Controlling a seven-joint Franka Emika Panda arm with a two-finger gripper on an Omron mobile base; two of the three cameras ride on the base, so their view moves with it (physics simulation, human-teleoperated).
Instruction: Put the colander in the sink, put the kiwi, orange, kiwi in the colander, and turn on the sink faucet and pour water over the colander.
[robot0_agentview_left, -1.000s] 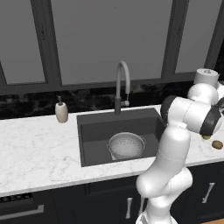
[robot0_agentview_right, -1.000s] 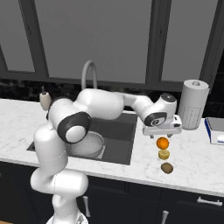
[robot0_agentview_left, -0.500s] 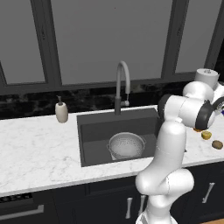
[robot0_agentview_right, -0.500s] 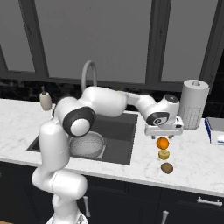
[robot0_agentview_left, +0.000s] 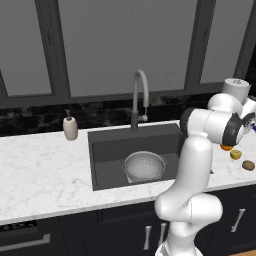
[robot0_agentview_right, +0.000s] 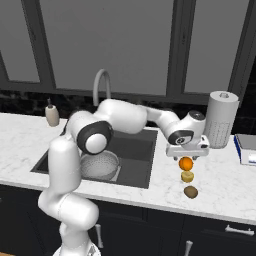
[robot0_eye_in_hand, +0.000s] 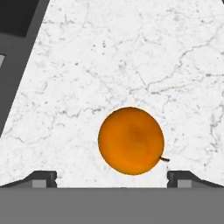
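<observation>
The orange (robot0_eye_in_hand: 131, 141) sits on the white counter (robot0_eye_in_hand: 131, 52), low in the middle of the hand view, right between the two finger tips. The gripper (robot0_agentview_right: 187, 152) hangs just above it with jaws wide apart. The colander (robot0_agentview_right: 99, 166) is in the sink (robot0_agentview_right: 132, 167).

One colander (robot0_agentview_left: 144, 166) in one sink (robot0_agentview_left: 107, 150). One sink faucet (robot0_agentview_left: 139, 97). One orange (robot0_agentview_right: 185, 163). Two smaller fruits at its 6 o'clock: one yellowish (robot0_agentview_right: 187, 176), one brown (robot0_agentview_right: 190, 192). One soap pump bottle (robot0_agentview_left: 70, 127). One paper towel roll (robot0_agentview_right: 221, 119).
</observation>
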